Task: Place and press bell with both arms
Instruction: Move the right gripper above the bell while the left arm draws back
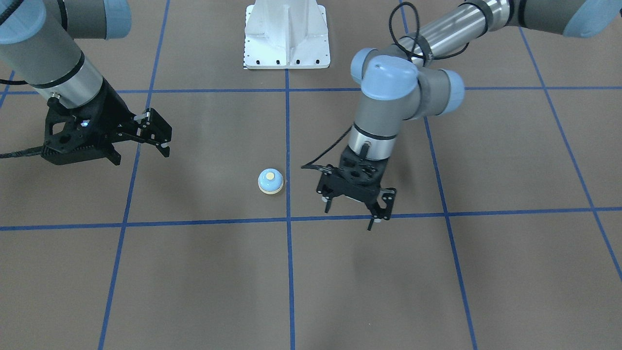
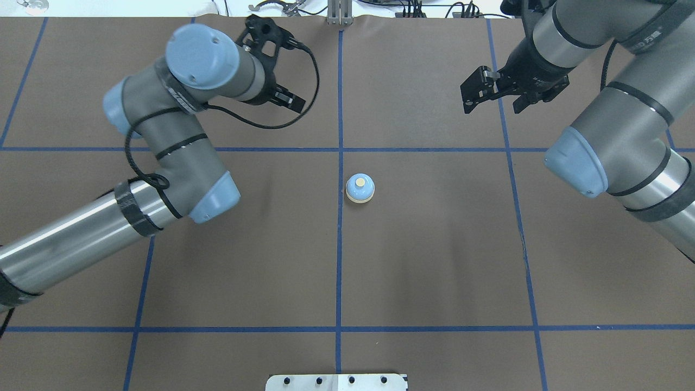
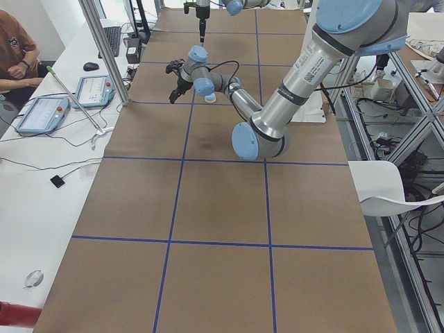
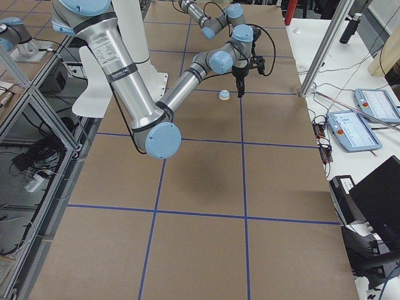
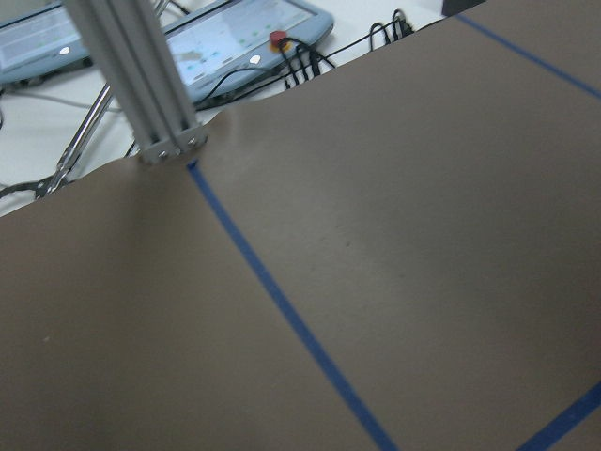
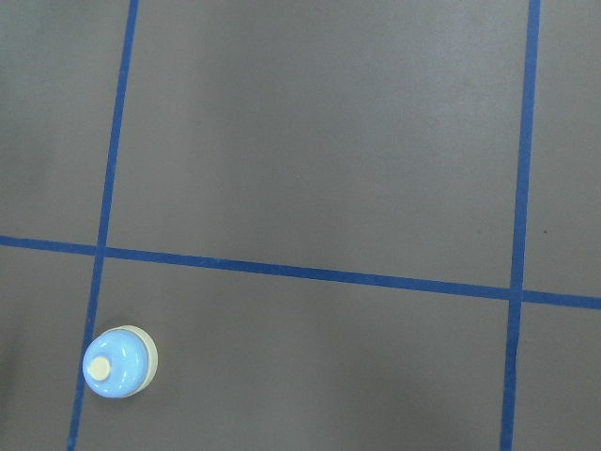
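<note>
The bell [image 1: 270, 181] is a small light-blue dome with a cream base and button. It stands upright on the brown table beside the middle blue tape line, and also shows in the overhead view [image 2: 359, 188] and low left in the right wrist view [image 6: 118, 362]. My left gripper [image 1: 349, 218] is open and empty, above the table a short way from the bell on my left side and towards the far edge [image 2: 282, 65]. My right gripper [image 1: 163, 131] is open and empty, raised and farther off on the other side [image 2: 473, 89]. Neither touches the bell.
The white bolted pedestal [image 1: 286, 39] stands at the robot's side of the table. An aluminium post [image 5: 141, 85] rises at the far table edge, with tablets [image 3: 41, 111] and cables beyond it. An operator [image 3: 14, 48] sits at the side desk.
</note>
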`<move>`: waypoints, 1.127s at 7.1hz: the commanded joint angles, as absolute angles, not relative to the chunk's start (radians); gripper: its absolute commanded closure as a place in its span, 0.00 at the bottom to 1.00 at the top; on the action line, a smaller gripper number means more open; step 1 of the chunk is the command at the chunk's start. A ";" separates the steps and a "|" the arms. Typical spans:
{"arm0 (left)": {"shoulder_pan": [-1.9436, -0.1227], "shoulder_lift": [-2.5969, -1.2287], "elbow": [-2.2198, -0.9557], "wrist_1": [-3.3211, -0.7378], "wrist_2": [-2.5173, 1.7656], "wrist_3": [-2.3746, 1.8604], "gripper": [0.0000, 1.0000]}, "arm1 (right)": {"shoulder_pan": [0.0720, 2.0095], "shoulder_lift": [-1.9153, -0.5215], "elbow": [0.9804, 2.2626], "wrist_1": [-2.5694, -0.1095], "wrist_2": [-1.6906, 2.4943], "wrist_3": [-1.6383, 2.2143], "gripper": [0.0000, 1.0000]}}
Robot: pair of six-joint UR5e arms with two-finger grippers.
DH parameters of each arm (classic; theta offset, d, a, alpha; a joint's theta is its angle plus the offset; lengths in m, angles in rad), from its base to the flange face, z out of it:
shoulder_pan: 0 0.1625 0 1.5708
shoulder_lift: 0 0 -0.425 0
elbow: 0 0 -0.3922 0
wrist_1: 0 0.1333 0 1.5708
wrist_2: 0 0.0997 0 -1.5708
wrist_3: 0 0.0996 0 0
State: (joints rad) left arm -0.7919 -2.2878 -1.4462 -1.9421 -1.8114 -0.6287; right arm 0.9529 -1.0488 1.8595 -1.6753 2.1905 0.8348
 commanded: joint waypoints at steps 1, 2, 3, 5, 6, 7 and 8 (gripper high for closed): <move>-0.976 -2.159 -1.463 -1.905 -2.078 -0.582 0.00 | 0.905 -0.972 1.769 -1.649 2.162 0.931 0.03; -1.047 -2.140 -1.460 -1.888 -2.151 -0.534 0.00 | 0.841 -0.912 1.711 -1.649 2.096 0.996 0.10; -1.093 -2.099 -1.462 -1.890 -2.186 -0.479 0.00 | 0.804 -0.867 1.662 -1.649 2.080 1.020 0.23; -1.120 -2.056 -1.463 -1.896 -2.186 -0.413 0.00 | 0.717 -0.784 1.583 -1.646 2.012 1.109 0.42; -1.121 -2.054 -1.463 -1.899 -2.186 -0.413 0.00 | 0.684 -0.757 1.548 -1.646 2.005 1.123 0.60; -1.123 -2.054 -1.462 -1.901 -2.186 -0.413 0.00 | 0.663 -0.747 1.536 -1.646 2.003 1.123 0.80; -1.126 -2.052 -1.460 -1.901 -2.186 -0.413 0.00 | 0.651 -0.739 1.511 -1.644 2.003 1.120 0.90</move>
